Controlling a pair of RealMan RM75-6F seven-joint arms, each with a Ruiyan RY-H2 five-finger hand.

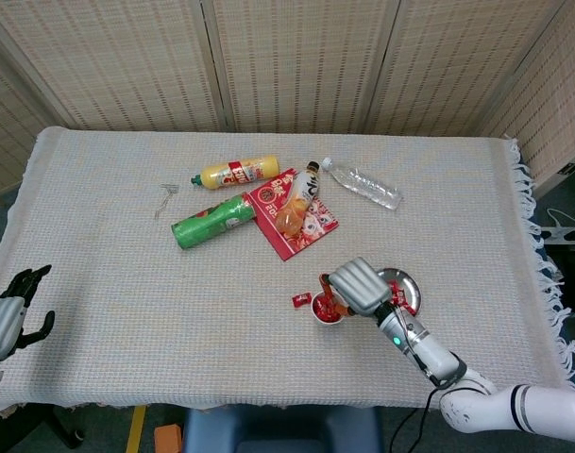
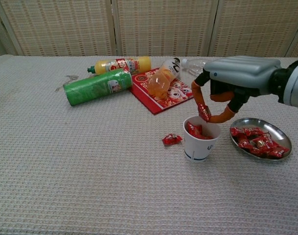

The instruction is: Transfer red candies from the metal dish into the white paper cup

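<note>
- Right hand (image 2: 232, 81) hangs over the white paper cup (image 2: 201, 138), thumb and a finger pinching one red candy (image 2: 204, 113) just above the cup mouth.
- Left hand (image 1: 6, 316) hovers over the tabletop (image 1: 98, 283) near its left edge at 8 o'clock, holding nothing, fingers look loosely apart.
- Clutter at 12 o'clock of the cup: red packet (image 2: 164, 94) with an orange bottle (image 2: 162, 79) lying on it, green can (image 2: 96, 86) on its side, yellow bottle (image 2: 120, 64) behind it, clear bottle (image 1: 362, 182) toward 1 o'clock.
- Loose candy (image 2: 171, 139) lies on the cloth just at 9 o'clock of the cup.
- Cup stands upright, already has several red candies inside.
- Metal dish (image 2: 281, 139) at 3 o'clock of the cup, near but apart, shallow and shiny, holds a pile of red wrapped candies.
- Chest view shows the pinch and cup contents; in the head view the right hand covers part of the cup.
- Only the head view shows the left hand.
</note>
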